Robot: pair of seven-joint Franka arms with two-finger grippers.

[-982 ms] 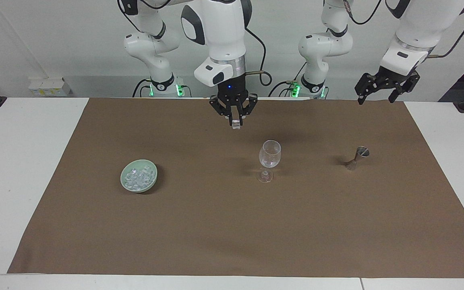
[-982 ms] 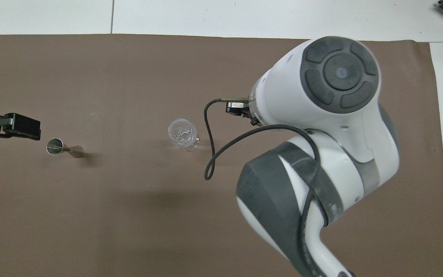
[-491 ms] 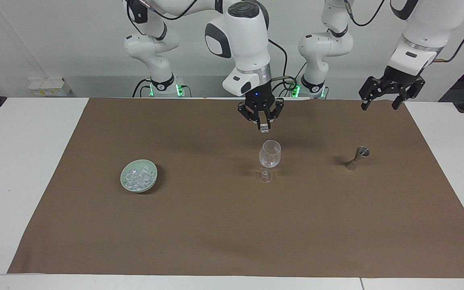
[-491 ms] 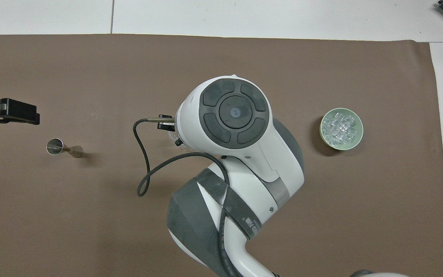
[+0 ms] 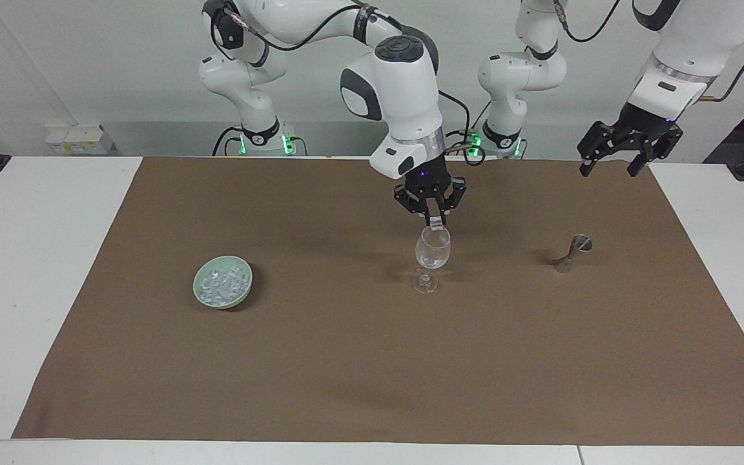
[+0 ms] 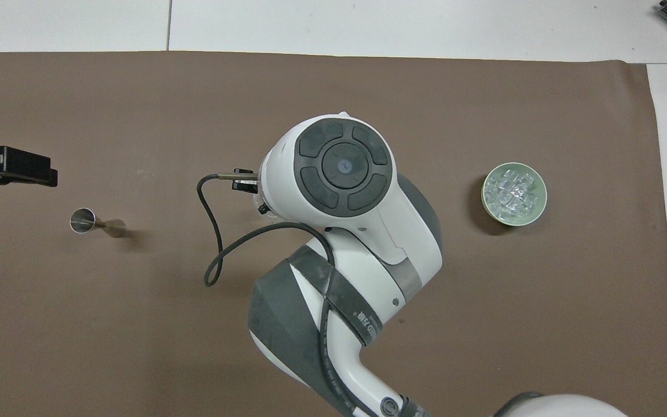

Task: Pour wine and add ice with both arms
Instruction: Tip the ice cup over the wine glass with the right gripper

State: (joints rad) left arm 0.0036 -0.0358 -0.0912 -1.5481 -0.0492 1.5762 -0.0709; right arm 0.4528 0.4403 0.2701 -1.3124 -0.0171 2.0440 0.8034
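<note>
the step in hand is adding ice. the brown mat (image 5: 359, 361) covers the table, and the right arm (image 5: 398, 84) reaches in over its middle. the left arm (image 5: 669, 71) waits toward its own end, its gripper (image 5: 627, 152) released and hanging over the mat's edge near the jigger (image 5: 572, 253). the bowl (image 5: 244, 289) of ice (image 5: 220, 284) sits toward the right arm's end, well apart from the glass (image 5: 433, 255). the right gripper (image 5: 435, 218) is clenched on one cube (image 5: 436, 223), held just over the glass's rim; the overhead view hides both under the arm.

next, by my reading, the gripper needs to sit square over the mouth, perhaps a touch lower, then let go so the cube drops in without clipping the rim. the stemmed glass looks tippy, so a nudge could upset it.

against the earlier frames: a second ago the right gripper hung over bare mat between bowl and glass, then short of the glass and higher; now it is lower and over the mouth. the left gripper has shifted only slightly. bowl, glass and jigger have not moved.
</note>
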